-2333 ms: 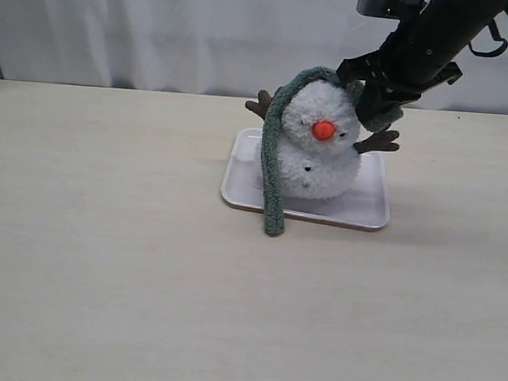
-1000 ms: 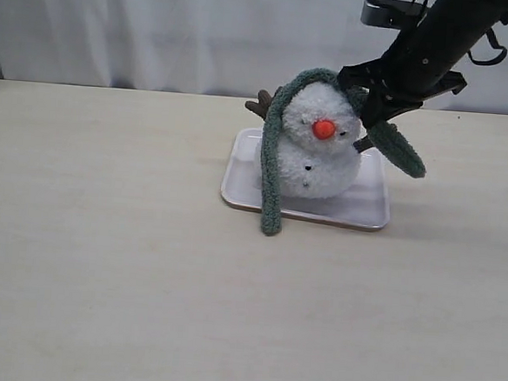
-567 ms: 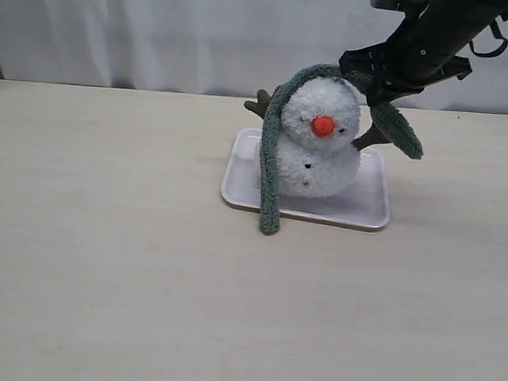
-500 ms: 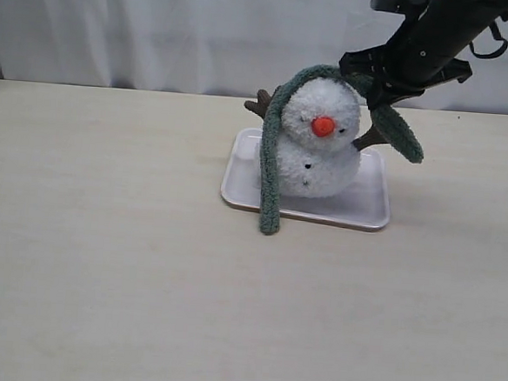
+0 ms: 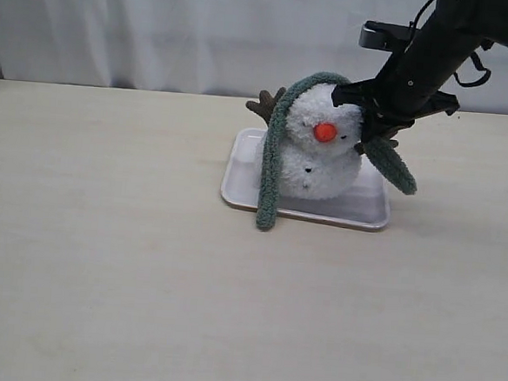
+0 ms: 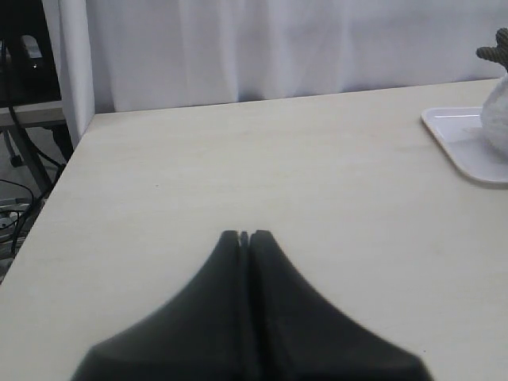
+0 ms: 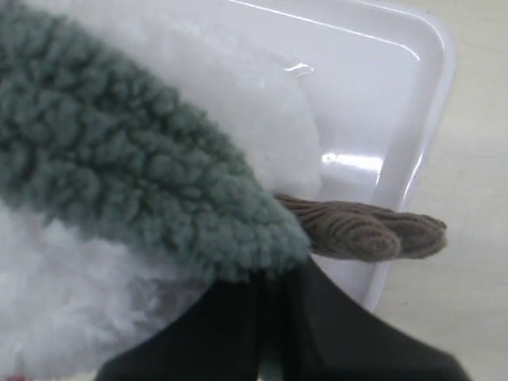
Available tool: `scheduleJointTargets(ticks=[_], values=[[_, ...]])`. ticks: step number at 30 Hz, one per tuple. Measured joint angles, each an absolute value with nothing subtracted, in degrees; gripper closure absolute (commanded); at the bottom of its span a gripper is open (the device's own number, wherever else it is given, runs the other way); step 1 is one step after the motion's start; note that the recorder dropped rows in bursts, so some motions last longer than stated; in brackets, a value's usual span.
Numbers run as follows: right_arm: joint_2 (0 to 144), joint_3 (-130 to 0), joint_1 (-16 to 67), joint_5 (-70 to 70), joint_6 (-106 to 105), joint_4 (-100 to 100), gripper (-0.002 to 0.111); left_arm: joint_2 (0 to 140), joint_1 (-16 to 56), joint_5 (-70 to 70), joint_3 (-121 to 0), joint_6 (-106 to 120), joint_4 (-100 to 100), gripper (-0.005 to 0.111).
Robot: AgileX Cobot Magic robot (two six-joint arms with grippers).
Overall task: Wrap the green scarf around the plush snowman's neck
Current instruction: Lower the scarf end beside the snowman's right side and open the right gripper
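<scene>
The green scarf (image 5: 272, 161) is riding over the head of the plush snowman (image 5: 319, 164), not around its neck

Snowman's sitting on the white tray (image 5: 370, 218). The right pincer (image 5: 370, 133) is clamping shut on 1 scarf end beside it, and the other end is dangling past the tray's front rim onto the worktop (image 5: 101, 258). The left pincer (image 6: 244, 236) is sitting closed, holding nothing.

No readable text, label, brand, number or sign in any view. Checked plush snowman (image 5: 312, 164), green scarf (image 5: 270, 170), tray (image 5: 237, 186), surface (image 5: 101, 258): all unmarked.
</scene>
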State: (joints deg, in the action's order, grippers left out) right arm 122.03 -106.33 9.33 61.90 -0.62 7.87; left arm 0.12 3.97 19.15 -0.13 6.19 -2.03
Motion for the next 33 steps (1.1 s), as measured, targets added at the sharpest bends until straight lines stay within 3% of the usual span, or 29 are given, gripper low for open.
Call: scheduleJointTargets(ticks=[5,11,14,33], values=[[122.12,-106.23,9.33,61.66,-2.06,7.87,0.098,0.12,3.97,19.15,-0.13,6.19,-2.03,0.107],[122.46,-106.09,9.33,63.41,-3.57,7.87,0.069,0.12,3.97,19.15,-0.13,6.19,-2.03,0.107],[122.48,-106.09,9.33,65.10,-4.23,7.87,0.063,0.12,3.97,19.15,-0.13,6.19,-2.03,0.107],[117.65,-106.05,9.33,69.48,-8.07,7.87,0.062,0.12,3.97,19.15,-0.13,6.19,-2.03,0.107]])
